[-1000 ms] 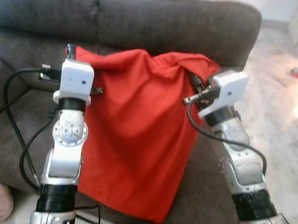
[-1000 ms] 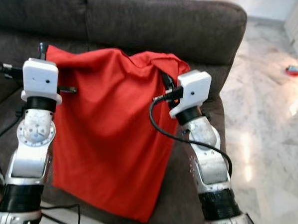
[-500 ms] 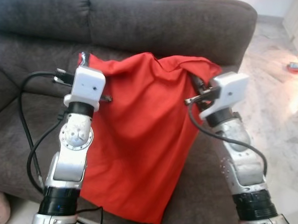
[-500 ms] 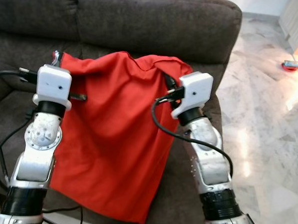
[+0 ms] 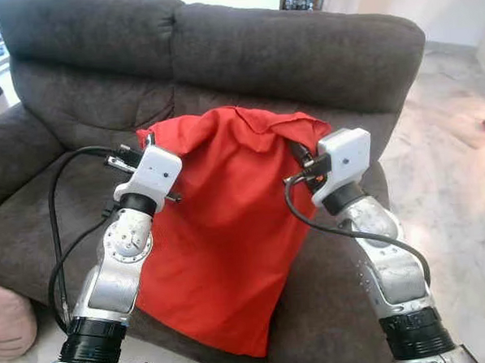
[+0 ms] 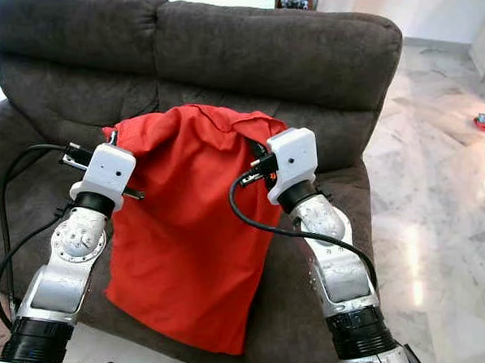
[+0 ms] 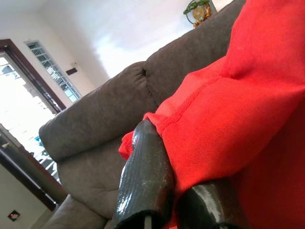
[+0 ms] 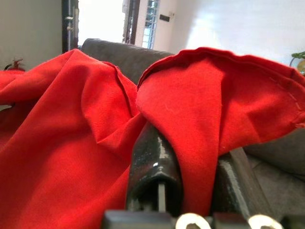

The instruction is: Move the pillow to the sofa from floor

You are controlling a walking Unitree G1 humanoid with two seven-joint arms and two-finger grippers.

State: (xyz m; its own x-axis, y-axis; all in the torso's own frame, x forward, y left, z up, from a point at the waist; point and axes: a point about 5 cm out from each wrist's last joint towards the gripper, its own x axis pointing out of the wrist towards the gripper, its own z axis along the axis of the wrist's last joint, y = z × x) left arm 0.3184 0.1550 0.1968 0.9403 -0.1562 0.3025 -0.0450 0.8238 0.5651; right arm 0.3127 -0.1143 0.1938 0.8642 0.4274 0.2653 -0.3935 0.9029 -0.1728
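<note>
A: Where is the pillow [image 5: 229, 231] right now?

B: Hanging in front of the sofa [image 5: 301, 56], over the seat. Its top edge sits around twelve o'clock of the pair of arms, level with the foot of the backrest, and its lower corner droops toward six o'clock past the seat's front edge.

A: How is it held?

B: By its two upper corners. The left gripper [image 7: 176, 200] has its black fingers pressed together on the corner at about ten o'clock; the wrist view shows red fabric squeezed between them. The right gripper [image 8: 190, 191] pinches the other corner at roughly two o'clock, cloth bunched over its fingers.

A: Why the corners?

B: I'd judge it keeps the limp red cover spread between the arms so it hangs flat instead of folding, and lets both arms carry it forward together.

A: How far along is the task?

B: Nearly done, I think: the pillow is off the floor [image 5: 462, 186] and over the cushion. What remains is lowering it onto the seat and letting go, watching that the dangling corner doesn't drag it off the front
</note>
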